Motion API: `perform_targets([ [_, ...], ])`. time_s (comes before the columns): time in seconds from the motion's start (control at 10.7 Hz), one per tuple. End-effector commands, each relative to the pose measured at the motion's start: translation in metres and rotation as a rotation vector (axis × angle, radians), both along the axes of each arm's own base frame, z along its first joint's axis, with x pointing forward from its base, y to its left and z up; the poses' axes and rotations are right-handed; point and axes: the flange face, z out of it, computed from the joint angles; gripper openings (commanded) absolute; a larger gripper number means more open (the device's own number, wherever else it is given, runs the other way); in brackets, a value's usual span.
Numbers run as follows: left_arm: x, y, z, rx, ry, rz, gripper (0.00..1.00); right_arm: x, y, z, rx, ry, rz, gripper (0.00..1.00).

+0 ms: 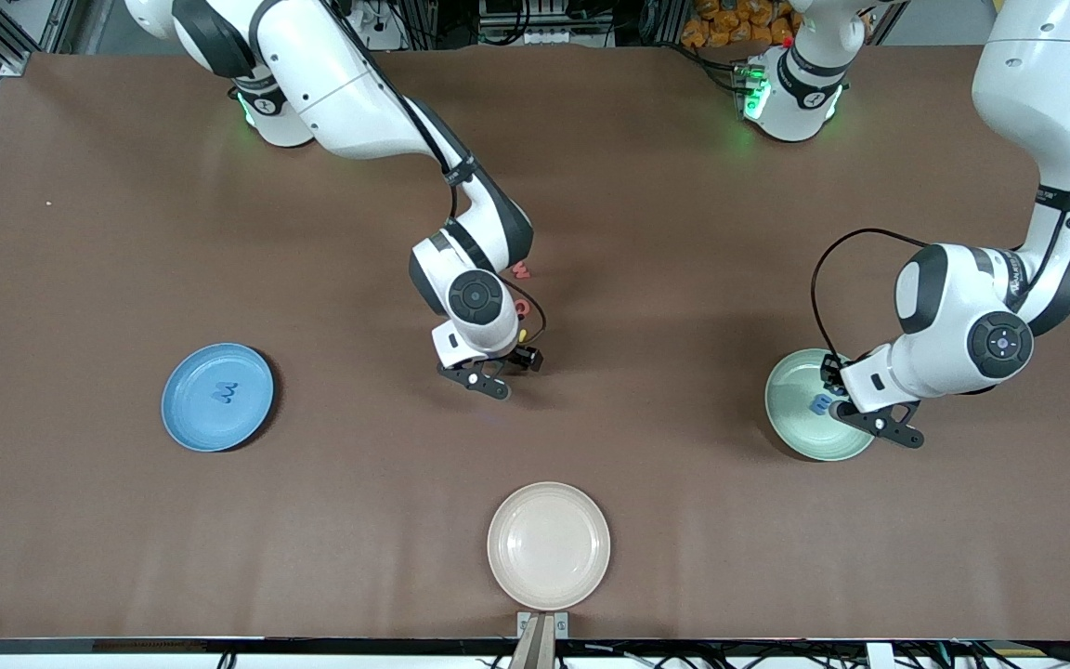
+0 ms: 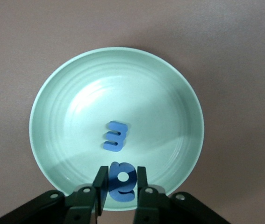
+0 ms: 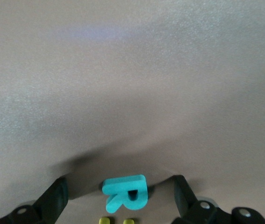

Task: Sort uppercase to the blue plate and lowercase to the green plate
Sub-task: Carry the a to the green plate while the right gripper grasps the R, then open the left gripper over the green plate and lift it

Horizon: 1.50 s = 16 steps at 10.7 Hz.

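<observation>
the left gripper point(image 2: 119, 186) hangs low over the pale mint-green round plate point(image 2: 67, 93), jaws barely parted around the round blue foam letter point(image 2: 121, 183); they should open fully and lift straight so it drops beside the blue foam m point(image 2: 114, 136) lying there. the right gripper point(image 3: 118, 193) points down at the table, jaws wide, straddling the teal foam capital r point(image 3: 125, 192), ungripped.

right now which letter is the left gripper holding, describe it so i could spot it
Start at the pale green plate toward the left arm's end of the table. The left gripper hangs over its rim with a round blue letter between its fingers. A second blue letter, the E-like m, lies flat mid-plate; the held one is rounder with a hole.
</observation>
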Motion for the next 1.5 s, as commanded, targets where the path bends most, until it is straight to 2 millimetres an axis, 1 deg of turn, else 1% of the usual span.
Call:
perform_targets([
  [0.0,0.005,0.0,0.011,0.026,-0.031,0.006,1.0,-0.003,-0.002,-0.002,-0.014,-0.011,0.006,1.0],
  [0.09,0.006,-0.001,0.019,0.024,-0.042,-0.003,1.0,-0.003,-0.002,-0.001,-0.015,-0.01,0.008,1.0],
  [0.19,0.007,-0.002,0.034,0.028,-0.065,-0.016,1.0,-0.003,-0.002,0.004,-0.014,-0.009,0.009,1.0],
  [0.28,0.006,-0.011,0.056,0.033,-0.092,-0.025,1.0,-0.003,-0.002,0.007,-0.013,-0.008,0.021,1.0],
  [0.37,0.003,-0.023,0.074,0.035,-0.104,-0.036,1.0,-0.002,-0.004,0.011,-0.015,-0.006,0.023,1.0],
  [0.56,-0.006,-0.052,0.114,0.027,-0.095,-0.049,1.0,-0.001,-0.006,0.012,-0.019,-0.003,0.022,1.0],
  [0.65,-0.009,-0.064,0.138,0.013,-0.071,0.001,1.0,-0.001,-0.006,0.012,-0.019,-0.003,0.022,1.0],
  [0.75,-0.011,-0.07,0.162,0.007,-0.057,0.049,1.0,-0.001,-0.006,0.012,-0.019,-0.003,0.022,1.0],
  [0.84,-0.017,-0.083,0.186,0.005,-0.069,0.065,1.0,-0.002,-0.005,0.012,-0.018,-0.003,0.023,1.0],
  [0.93,-0.024,-0.091,0.207,0.01,-0.087,0.088,1.0,-0.002,-0.004,0.012,-0.019,-0.003,0.025,1.0],
  [1.03,-0.03,-0.092,0.223,0.017,-0.096,0.128,1.0,-0.004,-0.002,0.012,-0.017,-0.002,0.025,0.69],
  [1.12,-0.037,-0.092,0.239,0.024,-0.102,0.168,1.0,-0.004,-0.002,0.012,-0.017,-0.002,0.022,0.26],
  [1.22,-0.042,-0.091,0.245,0.03,-0.096,0.198,1.0,-0.005,-0.001,0.012,-0.017,-0.001,0.025,0.0],
  [1.4,-0.048,-0.094,0.271,0.032,-0.12,0.25,1.0,-0.008,0.003,0.015,-0.013,-0.005,0.034,0.0],
])
